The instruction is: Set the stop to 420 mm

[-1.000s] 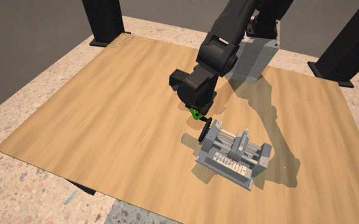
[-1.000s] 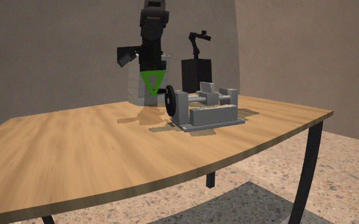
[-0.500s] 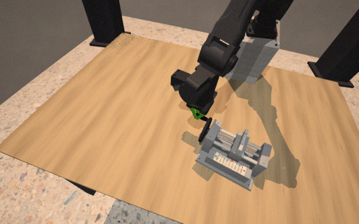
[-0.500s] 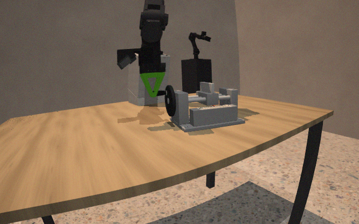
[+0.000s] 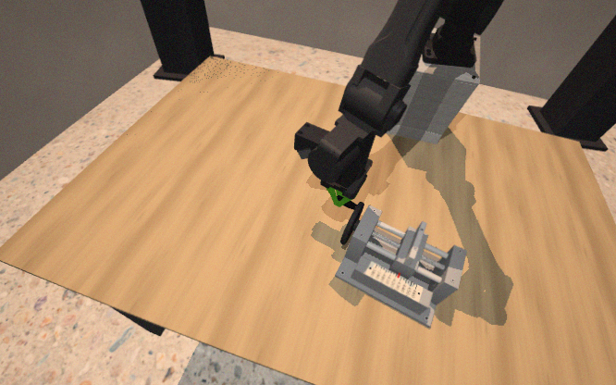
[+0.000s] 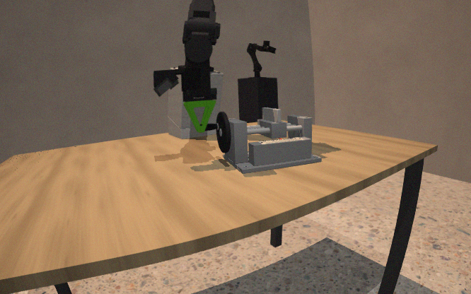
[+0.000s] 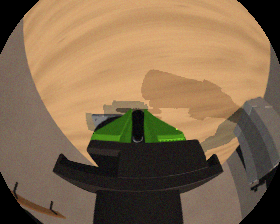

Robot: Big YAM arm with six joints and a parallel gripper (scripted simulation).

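In front of you, the screw-driven stop fixture [image 5: 382, 297] [image 6: 279, 167] stands on the tabletop [image 5: 181, 201] [image 6: 120, 204] [image 7: 156, 40]. You have the handwheel [image 5: 351, 223] [image 6: 223, 132] on its end nearer the gripper [image 5: 340, 197] [image 6: 201, 127] [image 7: 138, 113], the stop carriage [image 5: 409, 253] [image 6: 277, 126] between its end blocks, and the scale [image 5: 393, 280] [image 6: 283, 140] along one side.
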